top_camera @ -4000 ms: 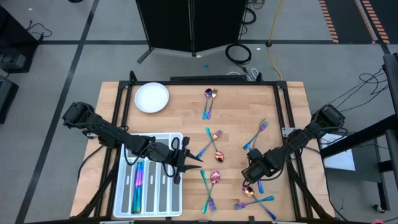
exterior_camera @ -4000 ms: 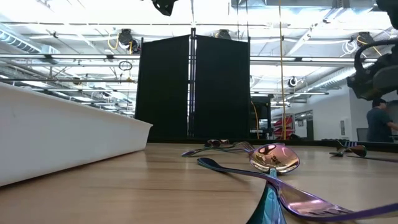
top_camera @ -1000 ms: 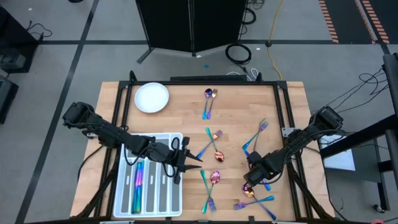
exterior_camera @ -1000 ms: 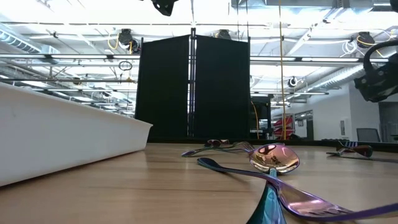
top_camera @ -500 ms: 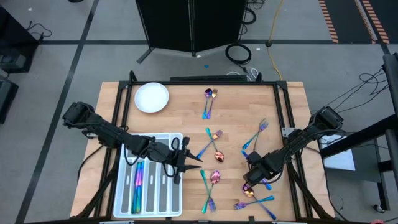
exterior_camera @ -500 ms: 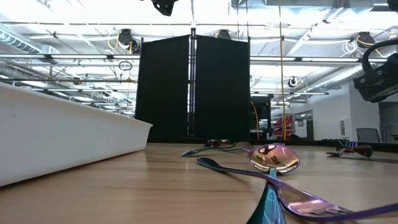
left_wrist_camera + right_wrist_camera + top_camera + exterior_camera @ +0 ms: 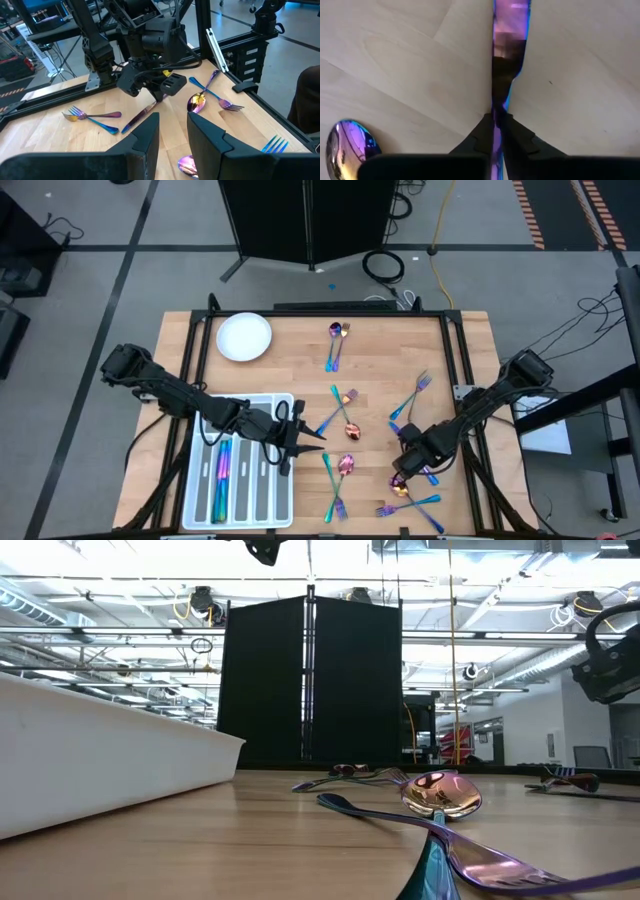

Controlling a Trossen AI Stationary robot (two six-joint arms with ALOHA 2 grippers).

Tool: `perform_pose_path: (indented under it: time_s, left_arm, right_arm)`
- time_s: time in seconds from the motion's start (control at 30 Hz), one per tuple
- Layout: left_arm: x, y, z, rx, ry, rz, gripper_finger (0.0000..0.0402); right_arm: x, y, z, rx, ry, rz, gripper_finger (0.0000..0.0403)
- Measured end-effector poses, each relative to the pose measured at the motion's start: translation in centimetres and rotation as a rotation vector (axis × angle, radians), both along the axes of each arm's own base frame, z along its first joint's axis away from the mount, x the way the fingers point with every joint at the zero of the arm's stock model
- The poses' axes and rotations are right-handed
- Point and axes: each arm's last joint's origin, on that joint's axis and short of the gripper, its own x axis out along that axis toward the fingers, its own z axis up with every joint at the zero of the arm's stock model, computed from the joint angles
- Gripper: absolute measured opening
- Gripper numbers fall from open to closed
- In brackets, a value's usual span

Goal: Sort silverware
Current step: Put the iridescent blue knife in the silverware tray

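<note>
The silverware lies scattered over the wooden table: pairs near the far edge (image 7: 337,345), at the middle (image 7: 340,415), at the right (image 7: 410,400) and near the front (image 7: 338,480). My right gripper (image 7: 403,472) points down, shut on a purple-blue knife (image 7: 509,30) that lies on the wood. A spoon (image 7: 350,142) rests beside it. My left gripper (image 7: 172,132) hangs open just right of the tray (image 7: 250,515), nothing between its fingers, facing the right gripper (image 7: 160,92). My right gripper pinches a narrow stretch of the knife (image 7: 502,95) between its two fingertips (image 7: 482,127). The fingers come from above, pointing down, and lie across the knife. In the left wrist view the hold is near the middle of the knife (image 7: 150,107); the rest lies on the table.
A white plate (image 7: 244,337) sits at the far left. The translucent tray holds several rainbow pieces (image 7: 222,470) in its left slots. Forks (image 7: 90,116) and a spoon (image 7: 197,102) lie around the right gripper. In the low view a spoon (image 7: 440,795) lies near the camera.
</note>
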Motion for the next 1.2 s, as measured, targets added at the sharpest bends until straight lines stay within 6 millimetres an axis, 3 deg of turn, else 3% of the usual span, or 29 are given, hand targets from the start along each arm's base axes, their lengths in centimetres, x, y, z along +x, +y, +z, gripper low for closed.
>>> perform_pose_path:
  time_s: [1.2]
  left_arm:
    - [0.0,0.0,0.0,0.001,0.0,0.0,0.0102]
  right_arm:
    - [0.03,0.11,0.15,0.032,0.004,0.054,0.0025]
